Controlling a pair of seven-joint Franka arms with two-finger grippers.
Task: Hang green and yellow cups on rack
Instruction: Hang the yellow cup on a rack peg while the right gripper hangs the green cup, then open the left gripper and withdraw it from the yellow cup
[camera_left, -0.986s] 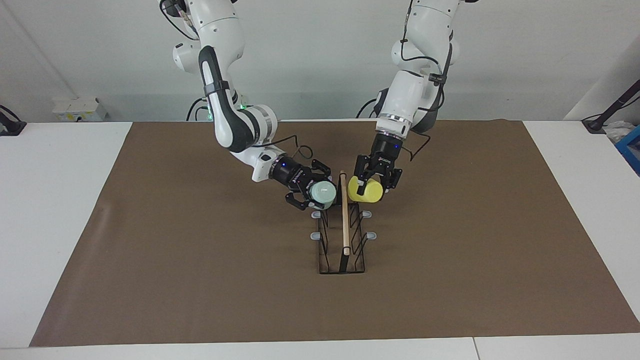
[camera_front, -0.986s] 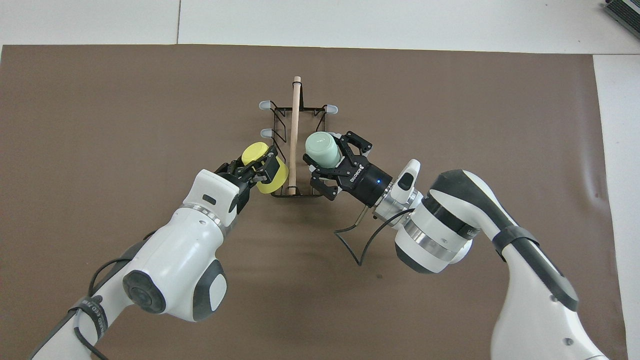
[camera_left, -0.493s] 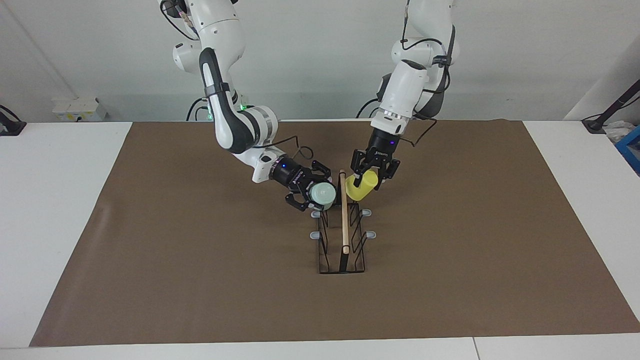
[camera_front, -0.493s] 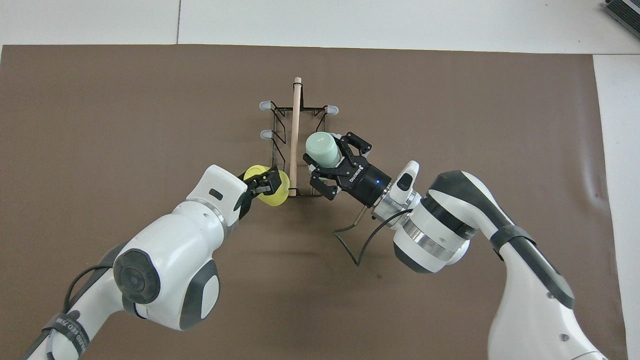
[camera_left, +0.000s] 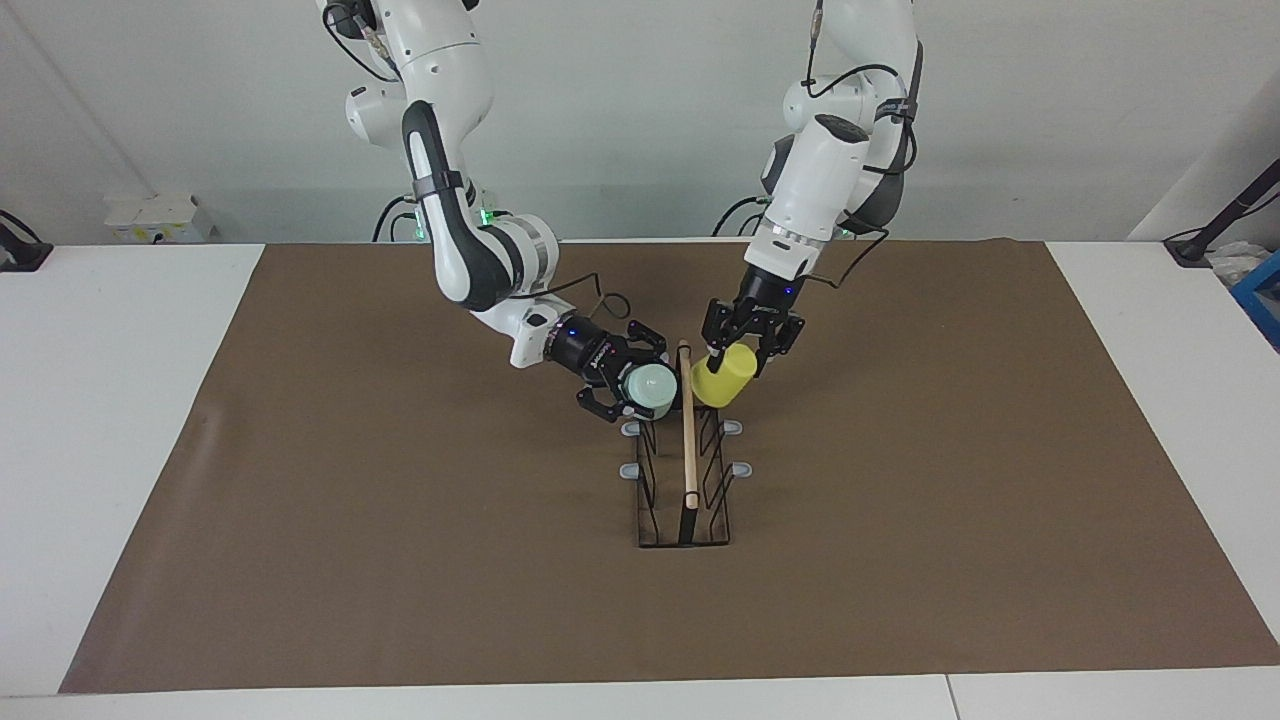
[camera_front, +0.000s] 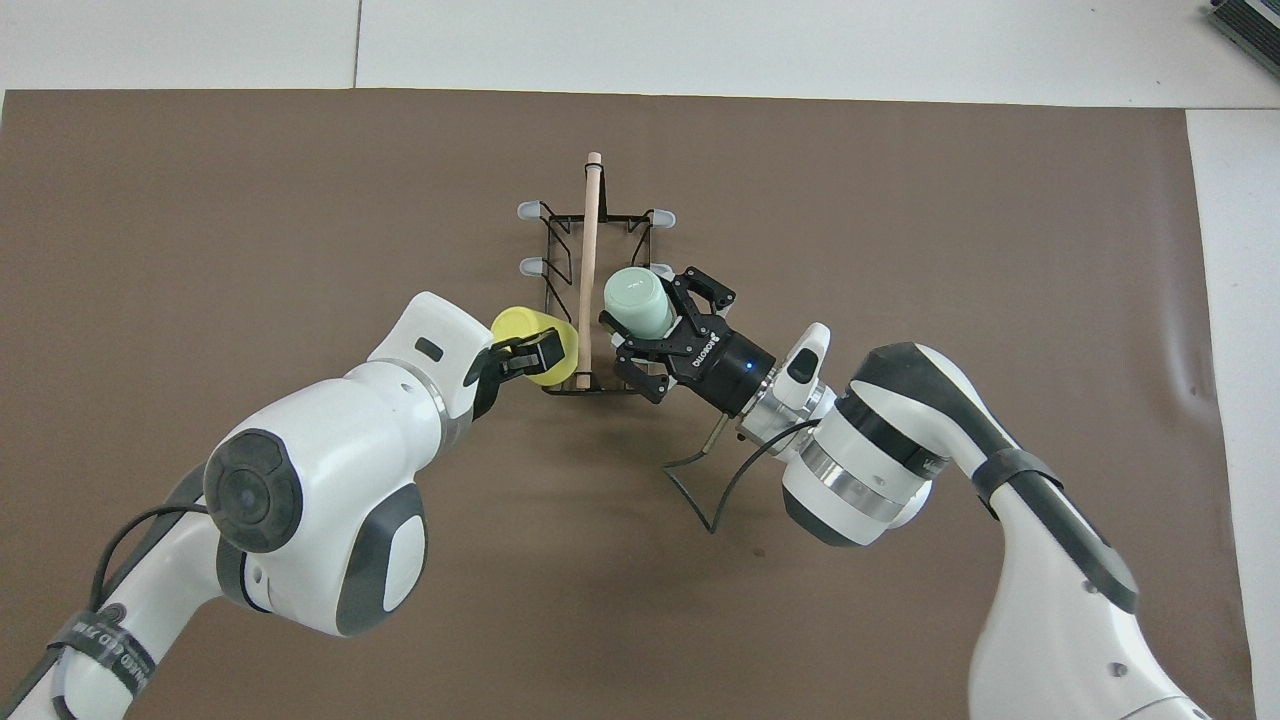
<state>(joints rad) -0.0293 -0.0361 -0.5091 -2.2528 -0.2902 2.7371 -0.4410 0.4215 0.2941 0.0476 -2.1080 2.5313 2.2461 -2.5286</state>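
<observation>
Cups first: both look like thin, light plastic, handleless and tapered, so I'd guess they're stiff enough to pinch but slick, and the taper means a squeeze can pop them toward the narrow end. Best hold is across the side wall near the middle, which is roughly what's happening.

The right gripper (camera_left: 622, 392) is clamped on the green cup (camera_left: 648, 388), fingers on either side of its wall, the cup's flat bottom pointing out past the fingertips. In the overhead view the green cup (camera_front: 634, 301) sticks out of the right gripper (camera_front: 655, 330) at about 10 o'clock, sitting just beside the wooden rod (camera_front: 588, 262) over the rack's prongs on the right arm's end.

The left gripper (camera_left: 741, 348) is shut on the yellow cup (camera_left: 722, 377), which hangs out of it toward 7 o'clock in the facing view, tilted, mouth end down toward the rack (camera_left: 684, 500). From overhead the yellow cup (camera_front: 532, 331) is at about 1 o'clock from the left gripper (camera_front: 520, 358), right next to the rod at the rack's robot-side end.

I can't tell whether either cup is actually over a prong yet. Four grey prong tips farther from the robots are bare. Both cups are in the air, not on the brown mat (camera_left: 400, 560).
</observation>
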